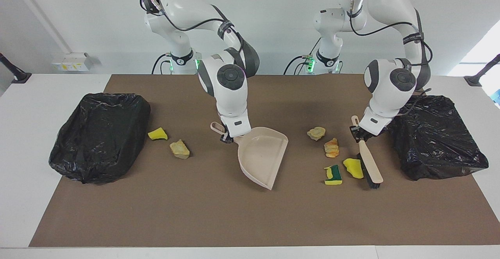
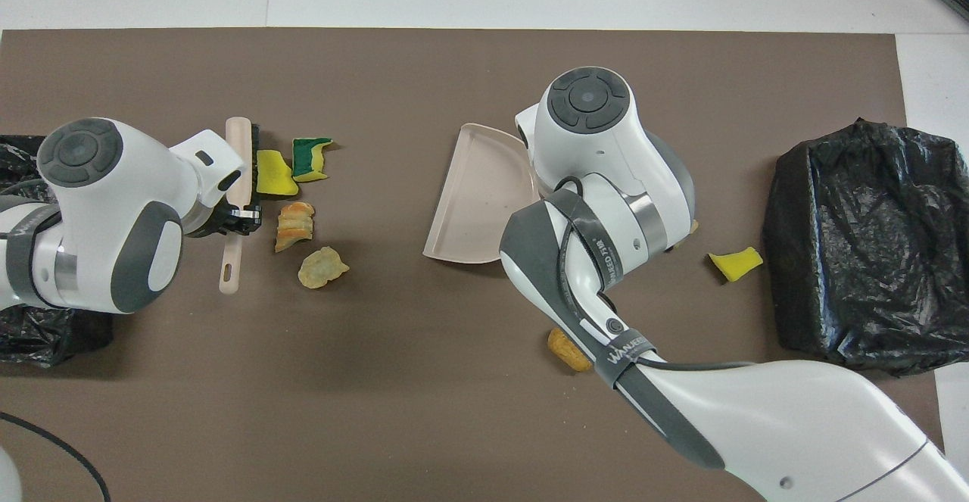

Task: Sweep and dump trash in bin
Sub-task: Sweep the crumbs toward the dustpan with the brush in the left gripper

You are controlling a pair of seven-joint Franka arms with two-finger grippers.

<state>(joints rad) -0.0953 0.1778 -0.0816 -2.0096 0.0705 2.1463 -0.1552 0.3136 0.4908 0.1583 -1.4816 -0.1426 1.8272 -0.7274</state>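
- where a brown mat (image 1: 218,220) covers the white table (image 1: 23,173), a black-bagged bin (image 1: 99,134) sits at each end, the second (image 1: 437,138) at the left arm's end; the wall is plain white.
- left gripper (image 1: 357,133), fingers clamped on the brush (image 1: 369,163), whose bristles touch a yellow sponge bit (image 1: 352,168); a green-yellow bit (image 1: 333,174), an orange chunk (image 1: 331,147) and a beige chunk (image 1: 316,133) lie beside it.
- right gripper (image 1: 228,135), fingers clamped on the dustpan (image 1: 262,155) handle, pan tilted mid-mat.
- another yellow bit (image 1: 157,134) and beige chunk (image 1: 179,149) lie near the first bin; a brown lump (image 2: 568,350) lies nearer the robots.
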